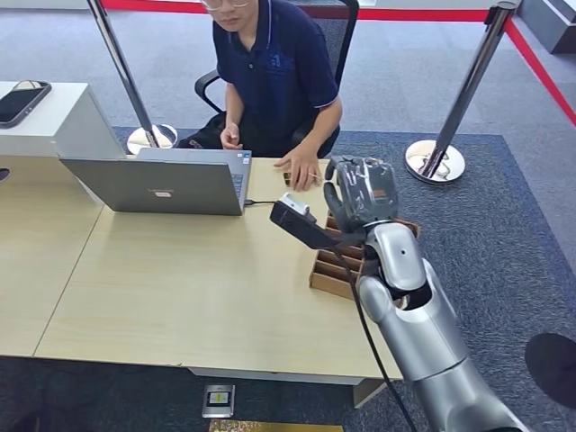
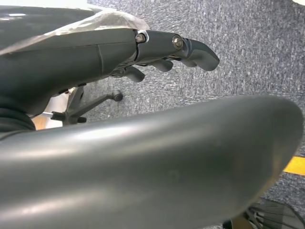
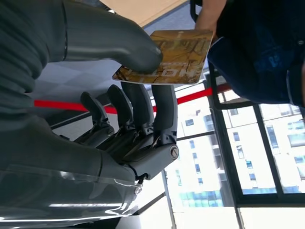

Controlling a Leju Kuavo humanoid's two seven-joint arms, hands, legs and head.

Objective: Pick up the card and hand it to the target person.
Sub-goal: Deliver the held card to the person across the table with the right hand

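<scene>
On your far left a phone (image 1: 21, 101) lies on a white stand (image 1: 67, 121) beside the bench (image 1: 170, 288). Next along, an open laptop (image 1: 159, 184) sits at the far edge of the bench with its lid back toward you, and a cable (image 1: 259, 202) runs from its right side. Behind it a person (image 1: 275, 76) sits in a chair (image 1: 343, 54), one hand (image 1: 300, 169) resting on the bench just right of the laptop.

Right of that, a brown slotted tray (image 1: 333, 270) stands on the right end of the bench; the arm covers most of it, so you cannot tell what its slots hold. The right robot hand (image 1: 360, 193) is raised above the tray's far end, its back toward you. In the right wrist view this robot hand (image 3: 144, 95) pinches the card (image 3: 172, 57) between thumb and fingers (image 3: 163, 112); the card is gold-brown and flat, and its free end overlaps the person's forearm in this view, though contact is unclear.

Two stanchions (image 1: 448, 126) with red tape (image 1: 421, 13) stand on the carpet (image 1: 502, 207) beyond the bench.

The left robot hand (image 2: 172, 50) hangs over grey carpet, fingers loosely extended and holding nothing.
</scene>
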